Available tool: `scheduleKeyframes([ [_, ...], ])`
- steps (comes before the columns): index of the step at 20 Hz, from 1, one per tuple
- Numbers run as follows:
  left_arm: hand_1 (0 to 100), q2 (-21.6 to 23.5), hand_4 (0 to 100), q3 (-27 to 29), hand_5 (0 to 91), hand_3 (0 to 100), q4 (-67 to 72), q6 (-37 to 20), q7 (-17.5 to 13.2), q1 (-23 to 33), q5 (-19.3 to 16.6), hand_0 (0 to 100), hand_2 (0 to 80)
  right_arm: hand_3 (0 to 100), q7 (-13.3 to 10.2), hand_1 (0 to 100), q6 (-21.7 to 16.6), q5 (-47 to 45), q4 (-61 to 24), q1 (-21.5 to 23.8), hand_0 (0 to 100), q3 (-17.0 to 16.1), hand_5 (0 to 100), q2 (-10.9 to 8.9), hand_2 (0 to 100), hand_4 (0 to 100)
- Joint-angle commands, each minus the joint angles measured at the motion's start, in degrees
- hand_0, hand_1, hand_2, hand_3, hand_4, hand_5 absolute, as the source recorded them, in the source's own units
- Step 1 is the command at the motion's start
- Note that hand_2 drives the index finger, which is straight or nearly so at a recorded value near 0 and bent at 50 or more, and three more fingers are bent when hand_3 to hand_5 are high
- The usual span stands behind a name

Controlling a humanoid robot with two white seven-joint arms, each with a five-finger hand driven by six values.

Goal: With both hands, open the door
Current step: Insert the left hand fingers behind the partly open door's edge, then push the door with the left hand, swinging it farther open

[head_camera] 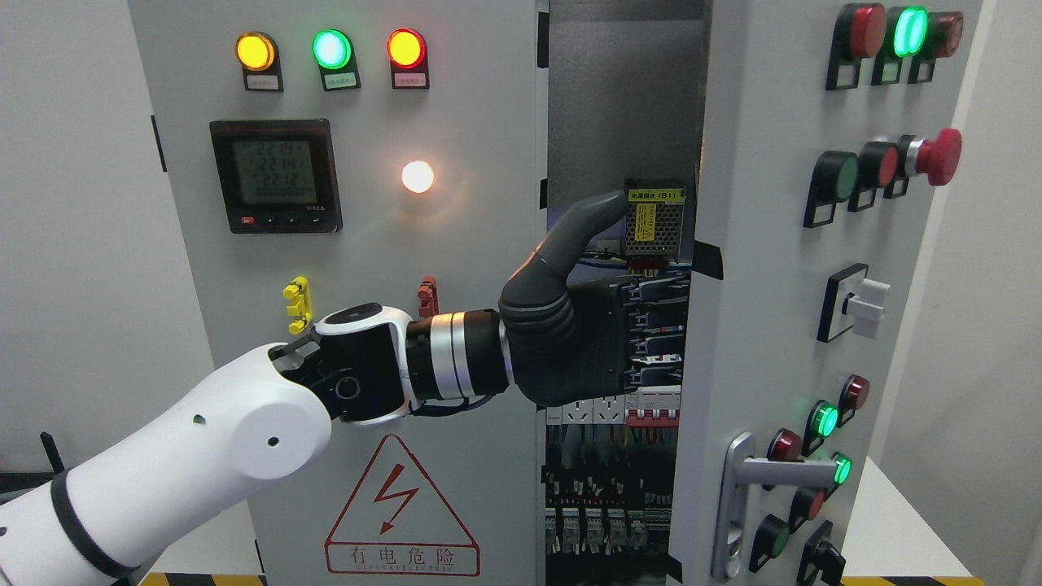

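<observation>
You are working a steel cabinet with two doors, and the right door (781, 268) already stands ajar, swung out toward you so a dark gap shows between it and the left door (366, 244). Your left hand (586, 325) has reached across from the lower left and sits in that gap, thumb raised, with its fingers (651, 325) hooked around the inner edge of the right door, so it is gripping the door edge rather than hanging loose. Your right hand is not in view. Judge the door as a stiff, fairly heavy sheet of painted metal on hinges: it will not bend, it should swing in an arc, and the smooth paint will likely be slippery under the fingertips. The edge is a fair place to pull from, but the silver handle (745, 480) low on the door offers a surer hold. Mind the red push button (936, 155) and the switches on the door face, and keep the fingers off the wiring and breakers (606, 488) inside the gap, which look easy to snag.
</observation>
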Motion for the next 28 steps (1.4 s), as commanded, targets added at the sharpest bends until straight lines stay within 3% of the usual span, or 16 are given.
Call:
scheduleKeyframes([
  [1, 0, -8.2, 0, 1.4, 0.0, 0, 3.4, 0.0, 1.7, 0.1, -1.0, 0, 0.0, 0, 0.0, 0, 0.0, 0.0, 0.0, 0.0, 38, 0.0, 0, 0.02, 0, 0],
  [19, 0, -11.2, 0, -1.8, 0.0, 0, 2.6, -0.6, 2.1, -0.1, -2.6, 0, 0.0, 0, 0.0, 0, 0.0, 0.0, 0.0, 0.0, 38, 0.0, 0, 0.02, 0, 0],
  [25, 0, -13.5, 0, -2.7, 0.0, 0, 1.7, -0.8, 4.4, -1.1, -2.6, 0, 0.0, 0, 0.0, 0, 0.0, -0.1, 0.0, 0.0, 38, 0.0, 0, 0.02, 0, 0],
  [28, 0, -13.6, 0, -2.7, 0.0, 0, -1.0, -0.8, 7.3, -1.4, -2.6, 0, 0.0, 0, 0.0, 0, 0.0, 0.0, 0.0, 0.0, 38, 0.0, 0, 0.02, 0, 0],
])
